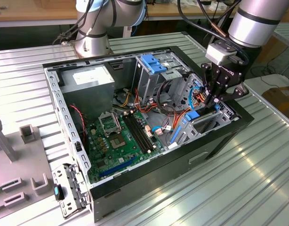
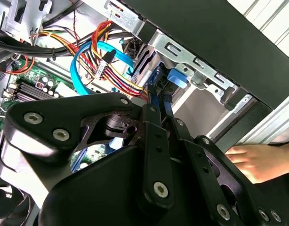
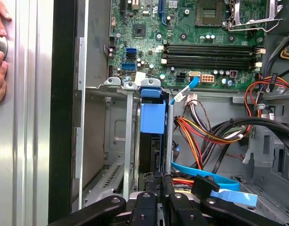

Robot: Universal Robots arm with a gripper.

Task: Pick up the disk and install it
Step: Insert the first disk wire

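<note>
Exterior view: gripper (image 1: 214, 100) lowered into the open computer case (image 1: 135, 183) at the exterior view's right, over the drive cage (image 1: 205, 123); disk (image 1: 193, 114) seated on edge there, blue tab showing. Second wrist view: fingers (image 2: 155, 123) drawn close on the disk's blue rail (image 2: 159, 101); a hand (image 2: 257, 160) rests outside the case. First wrist view: disk (image 3: 151, 141) upright in its slot, jaws clenched on its near edge. Judged rigid, moderately heavy, shock-sensitive; grip by the rails.

Workshop: opened computer case (image 1: 135, 188) on ribbed metal bench (image 1: 257, 169)
</note>
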